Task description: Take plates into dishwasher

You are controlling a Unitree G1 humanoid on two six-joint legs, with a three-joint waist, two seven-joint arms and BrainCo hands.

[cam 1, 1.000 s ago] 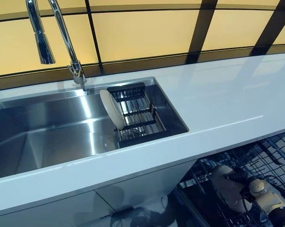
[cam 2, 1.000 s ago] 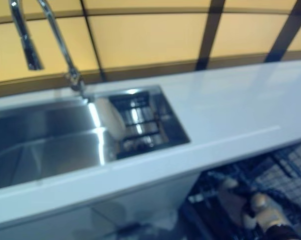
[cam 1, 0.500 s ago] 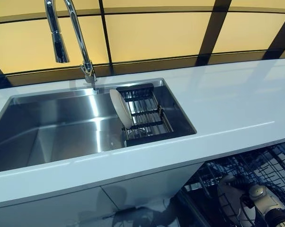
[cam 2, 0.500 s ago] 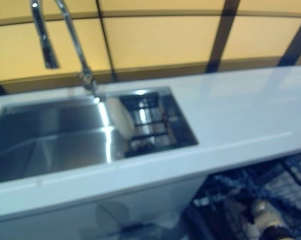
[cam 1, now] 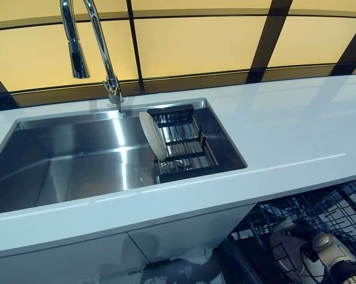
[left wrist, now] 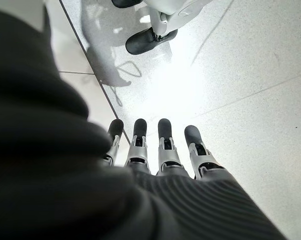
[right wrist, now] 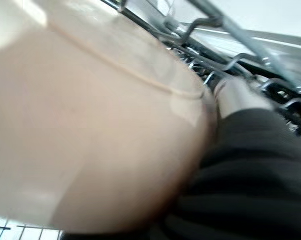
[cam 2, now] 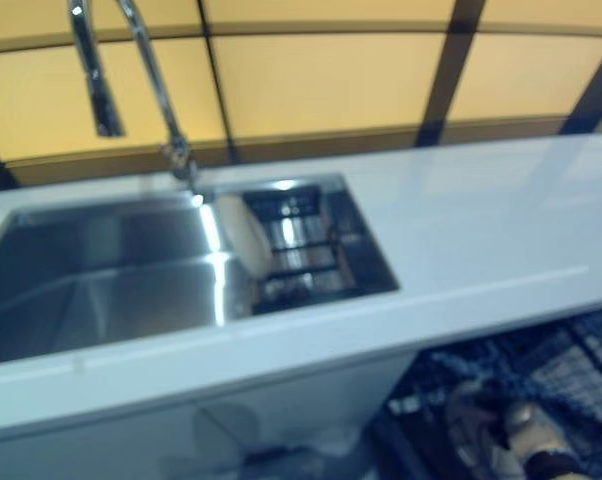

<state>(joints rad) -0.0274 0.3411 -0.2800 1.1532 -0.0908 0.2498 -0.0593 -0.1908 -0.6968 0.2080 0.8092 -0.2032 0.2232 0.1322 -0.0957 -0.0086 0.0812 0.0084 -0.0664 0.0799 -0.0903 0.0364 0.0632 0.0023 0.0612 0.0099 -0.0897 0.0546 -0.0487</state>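
Note:
A cream plate [cam 1: 152, 136] stands on edge in a dark wire drainer [cam 1: 184, 145] at the right end of the steel sink [cam 1: 65, 160]. Below the counter at the lower right, my right hand [cam 1: 326, 251] is letting go of a second cream plate [cam 1: 284, 245] inside the dishwasher's wire rack [cam 1: 337, 207]. That plate [right wrist: 90, 125] fills the right wrist view, with one finger [right wrist: 235, 95] at its rim and rack wires just past it. My left hand [left wrist: 160, 150] hangs over the floor with straight fingers, holding nothing.
A tall chrome tap [cam 1: 101, 47] rises behind the sink. The white counter [cam 1: 284, 130] runs to the right, above the pulled-out dishwasher rack. White cabinet fronts [cam 1: 136, 248] lie under the sink. Yellow wall panels back the counter.
The camera has turned a little, shifting the whole scene rightwards. My right hand with its plate sits slightly lower in the dishwasher rack. The plate in the sink drainer has not moved.

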